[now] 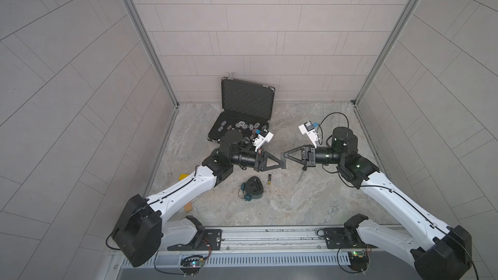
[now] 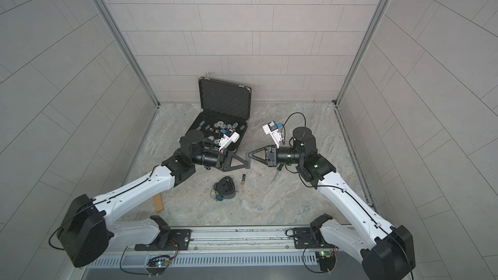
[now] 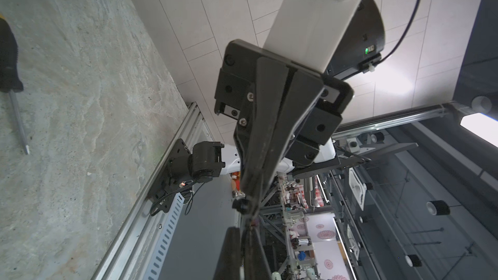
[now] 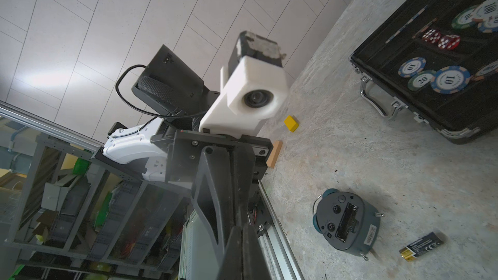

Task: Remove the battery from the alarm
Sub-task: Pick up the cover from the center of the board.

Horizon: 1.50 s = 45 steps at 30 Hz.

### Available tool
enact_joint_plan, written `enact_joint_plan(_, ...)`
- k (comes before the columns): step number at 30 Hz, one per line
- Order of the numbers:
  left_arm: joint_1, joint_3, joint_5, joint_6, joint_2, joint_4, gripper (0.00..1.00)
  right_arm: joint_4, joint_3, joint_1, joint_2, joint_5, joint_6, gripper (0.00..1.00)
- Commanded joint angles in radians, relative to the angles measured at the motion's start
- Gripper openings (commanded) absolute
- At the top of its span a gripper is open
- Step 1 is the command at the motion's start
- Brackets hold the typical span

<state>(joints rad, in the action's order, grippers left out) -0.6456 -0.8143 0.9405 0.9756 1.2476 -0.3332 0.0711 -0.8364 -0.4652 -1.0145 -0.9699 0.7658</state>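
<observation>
The teal alarm (image 1: 254, 187) (image 2: 225, 185) lies face down on the stone table, dark back up. In the right wrist view the alarm (image 4: 347, 223) shows an open, empty battery slot. The battery (image 1: 269, 179) (image 2: 243, 179) (image 4: 421, 246), black with a gold end, lies on the table just right of the alarm, touching nothing. Both arms hover above and behind these, pointing at each other. My left gripper (image 1: 284, 163) (image 3: 242, 254) is shut and empty. My right gripper (image 1: 283, 155) (image 4: 241, 251) is shut and empty too, its tip almost meeting the left one.
An open black case (image 1: 242, 114) of poker chips and dice stands at the back left. A black-handled screwdriver (image 1: 301, 175) (image 3: 10, 57) lies under the right wrist. A yellow block (image 1: 184, 176) and a wooden block (image 1: 188, 206) sit by the left wall.
</observation>
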Motion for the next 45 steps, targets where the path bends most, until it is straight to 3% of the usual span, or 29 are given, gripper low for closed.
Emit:
enact_joint_plan(1,-0.005,-0.013,0.011,-0.006,0.002,-0.032,0.0,-0.027,-0.015,-0.008,0.004,-0.01,-0.004,0.07)
enact_joint_plan(13,-0.003,0.023,-0.019,-0.025,-0.02,-0.056,0.0,-0.289,0.034,-0.026,-0.01,-0.01,0.207,0.14)
enact_joint_plan(24,-0.004,0.029,-0.031,-0.045,-0.022,-0.035,0.0,-0.342,0.05,-0.027,-0.001,0.003,0.259,0.05)
enact_joint_plan(31,-0.005,0.041,-0.062,-0.087,-0.055,-0.026,0.0,-0.385,0.073,-0.026,0.009,0.008,0.311,0.18)
enact_joint_plan(45,-0.005,0.043,-0.066,-0.123,-0.074,0.018,0.03,-0.451,0.08,-0.037,0.01,0.012,0.359,0.0)
